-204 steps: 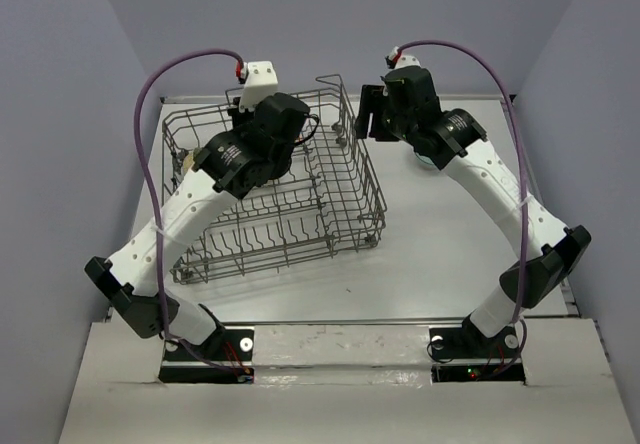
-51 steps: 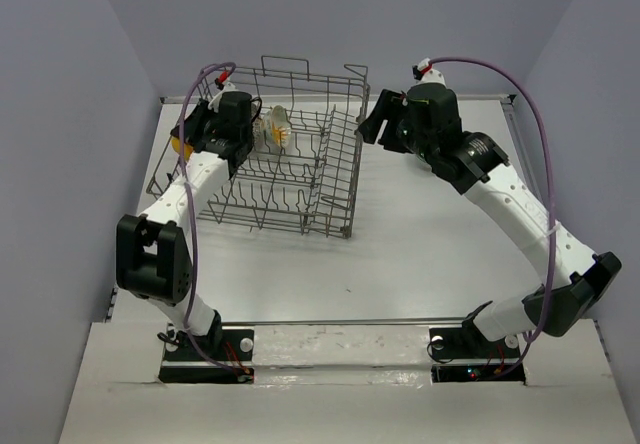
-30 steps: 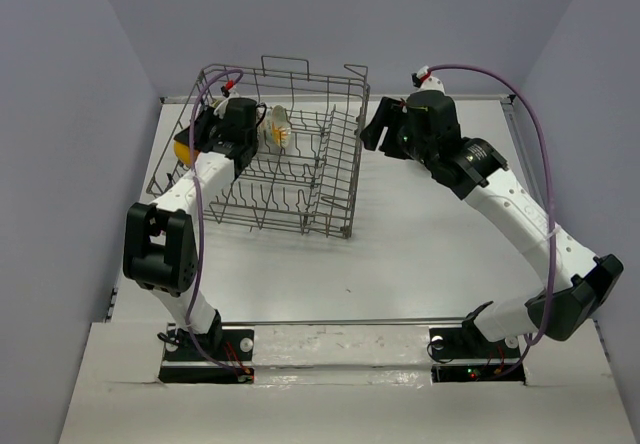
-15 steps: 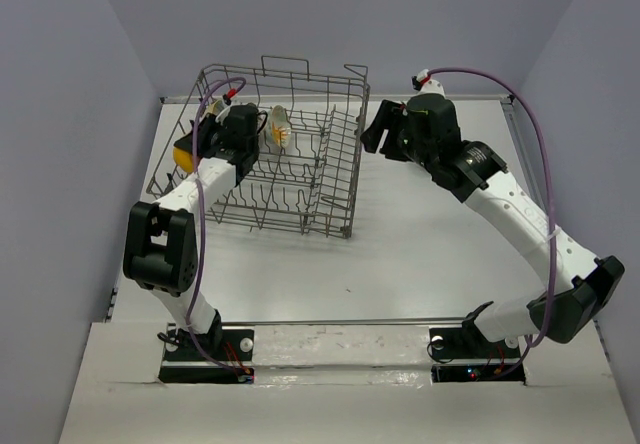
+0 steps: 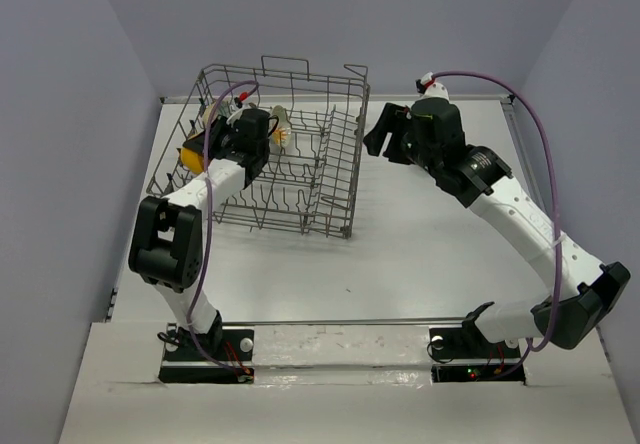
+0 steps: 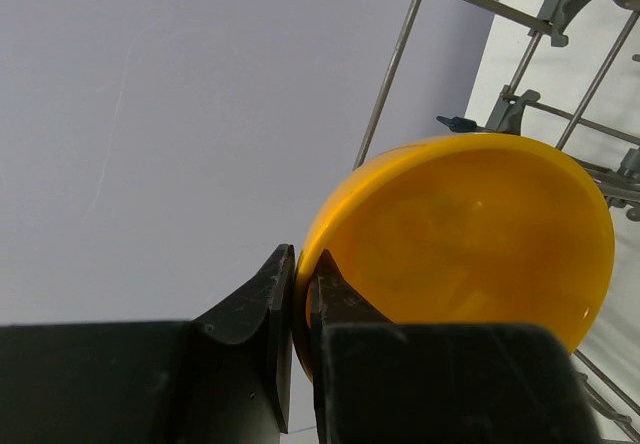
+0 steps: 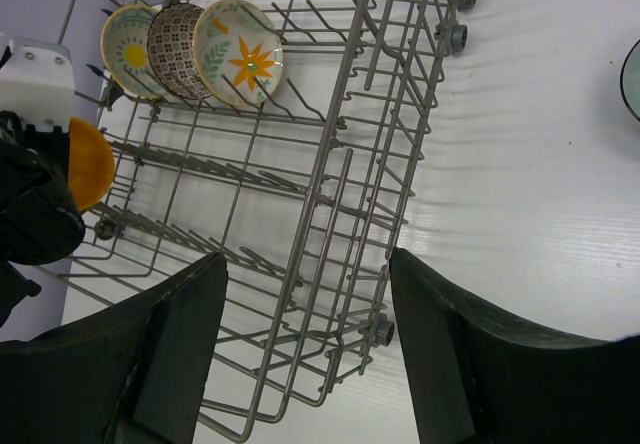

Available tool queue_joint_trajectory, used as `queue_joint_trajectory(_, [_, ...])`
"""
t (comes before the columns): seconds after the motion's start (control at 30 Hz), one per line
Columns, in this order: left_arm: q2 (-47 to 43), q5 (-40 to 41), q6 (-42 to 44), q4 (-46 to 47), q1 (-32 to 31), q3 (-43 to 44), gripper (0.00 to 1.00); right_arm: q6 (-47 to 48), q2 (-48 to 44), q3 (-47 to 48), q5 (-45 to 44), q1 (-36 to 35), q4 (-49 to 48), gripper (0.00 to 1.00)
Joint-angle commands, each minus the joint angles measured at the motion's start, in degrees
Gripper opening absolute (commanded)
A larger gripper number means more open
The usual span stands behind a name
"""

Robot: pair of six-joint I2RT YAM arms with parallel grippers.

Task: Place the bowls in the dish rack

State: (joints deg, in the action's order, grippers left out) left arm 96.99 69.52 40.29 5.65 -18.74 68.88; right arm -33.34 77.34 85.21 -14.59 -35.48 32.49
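Starting at the near side, the bare bench (image 5: 430, 234) runs up to the dish rack (image 5: 335, 164), which sits on its left half.

At the rack's left wall, the left gripper (image 6: 303, 274) is pressed onto the rim of the orange-yellow bowl (image 6: 470, 234), one finger inside and one outside. The bowl hangs on edge, its hollow facing the wrist camera. It looks rigid, smooth and glossy, so I judge it light but slippery, and likely to chip if knocked against the wires. The rim is the sensible place to grip, since the curved wall gives flat fingers nothing to bite on.

Across the rack, the right gripper (image 7: 305, 284) hovers with its fingers spread and holds nothing.

Further back, three bowls stand on edge between the tines, close together: the yellow-flower bowl (image 7: 130, 52), the brown patterned bowl (image 7: 178, 36) and the leaf-pattern bowl (image 7: 240, 62).

Only a sliver of the teal bowl (image 7: 634, 79) shows, on the bench to the right of the rack. It is cut off by the frame edge, and it cannot be seen from above.

The left arm hides most of the orange-yellow bowl from above. I cannot tell whether it is inside the rack wall or touching any wire, and its target slot is not visible.
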Motion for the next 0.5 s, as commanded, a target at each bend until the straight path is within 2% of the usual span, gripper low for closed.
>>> queue_joint_trajectory(0.0, [0.8, 4.3, 1.2, 3.0, -0.6, -0.5, 0.0, 0.8, -2.4, -0.7, -1.1, -0.1, -2.9, 0.72])
queue_joint_trajectory(0.33, [2.3, 5.7, 1.7, 3.3, -1.5, -0.2, 0.0, 0.8, -3.1, -1.5, -1.3, -0.1, -3.0, 0.72])
queue_joint_trajectory(0.47, [1.9, 5.8, 4.4, 6.8, -0.9, -1.3, 0.0, 1.1, -3.3, -2.0, -1.6, -0.1, -3.0, 0.73])
